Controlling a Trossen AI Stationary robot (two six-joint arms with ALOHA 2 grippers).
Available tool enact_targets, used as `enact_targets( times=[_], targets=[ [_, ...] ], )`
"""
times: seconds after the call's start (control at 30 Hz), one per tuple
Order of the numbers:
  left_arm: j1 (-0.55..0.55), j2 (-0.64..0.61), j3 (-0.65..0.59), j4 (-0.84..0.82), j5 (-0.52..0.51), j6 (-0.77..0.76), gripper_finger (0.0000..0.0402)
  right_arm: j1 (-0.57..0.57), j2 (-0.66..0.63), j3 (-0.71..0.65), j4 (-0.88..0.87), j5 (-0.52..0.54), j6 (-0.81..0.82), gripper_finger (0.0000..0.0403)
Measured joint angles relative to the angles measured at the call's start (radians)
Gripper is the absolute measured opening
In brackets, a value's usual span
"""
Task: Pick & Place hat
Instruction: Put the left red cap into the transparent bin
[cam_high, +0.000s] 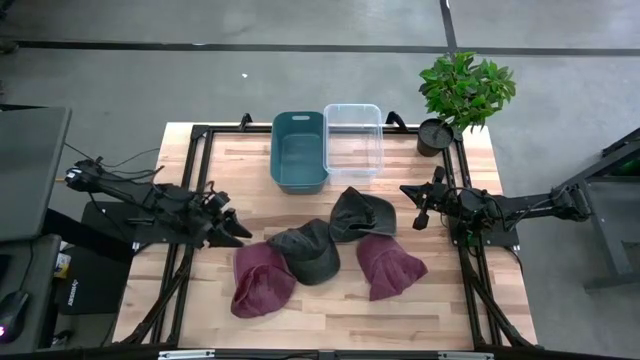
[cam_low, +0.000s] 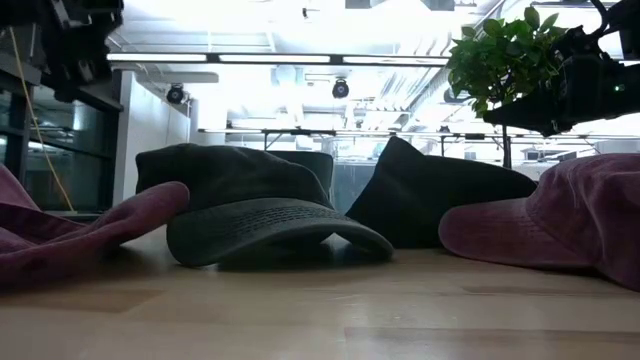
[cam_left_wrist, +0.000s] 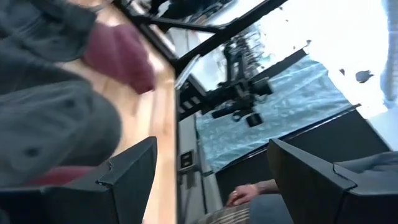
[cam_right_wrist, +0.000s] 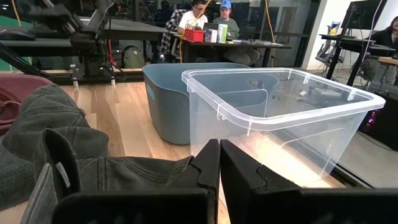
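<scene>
High view looks down on a wooden bench (cam_high: 200, 170) with four hats lying near its middle. One dark red hat (cam_high: 262, 281) lies toward the left side, and its top edge touches a dark green hat (cam_high: 308, 250) beside it. Another dark green hat (cam_high: 360, 213) lies just behind that one, closer to the bins. A second dark red hat (cam_high: 388, 266) lies on the right, touching the back green hat. Behind the hats stand two bins side by side: a teal bin (cam_high: 299, 151) on the left and a clear bin (cam_high: 353, 140) on the right, and both look bare inside. A small green plant (cam_high: 463, 92) in a dark pot sits at the back right corner of the bench. The left tool (cam_high: 240, 229) hangs just beside the left red hat with its two fingers spread wide, and nothing is between them. The right tool (cam_high: 421, 207) hangs near the back green hat, on its right side, with its fingers pressed together and holding nothing. Low view shows the front green hat with its brim arching up off the wood. Left wrist view is blurry, so the hats there may be the red and green ones, but that is hard to tell.
</scene>
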Motion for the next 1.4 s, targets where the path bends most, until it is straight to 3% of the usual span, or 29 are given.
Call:
enact_targets(
  times=[0.2,0.47,0.63,0.8,0.97,1.2,1.4],
  targets=[
    [0.0,0.0,0.058,0.053,0.005,-0.111,0.0292,0.0,0.0,0.0,0.0,0.0,0.0,0.0009],
    [0.0,0.0,0.105,0.132,0.135,-0.131,0.0292,0.0,0.0,0.0,0.0,0.0,0.0,0.0005],
    [0.0,0.006,0.105,0.149,0.097,-0.282,0.0292,0.0,0.0,0.0,0.0,0.0,0.0,0.0005],
    [0.0,0.007,0.105,0.135,0.038,-0.33,0.0292,0.0,0.0,0.0,0.0,0.0,0.0,0.0005],
    [0.0,0.006,0.105,0.029,-0.025,-0.482,0.0292,0.0,0.0,0.0,0.0,0.0,0.0,0.0003],
    [0.0,0.006,0.105,-0.186,-0.024,-0.739,0.0292,0.0,0.0,0.0,0.0,0.0,0.0,0.0008],
    [0.0,0.01,0.143,-0.374,0.004,-0.865,0.0292,0.0,0.0,0.0,0.0,0.0,0.0,0.0006]
  ],
)
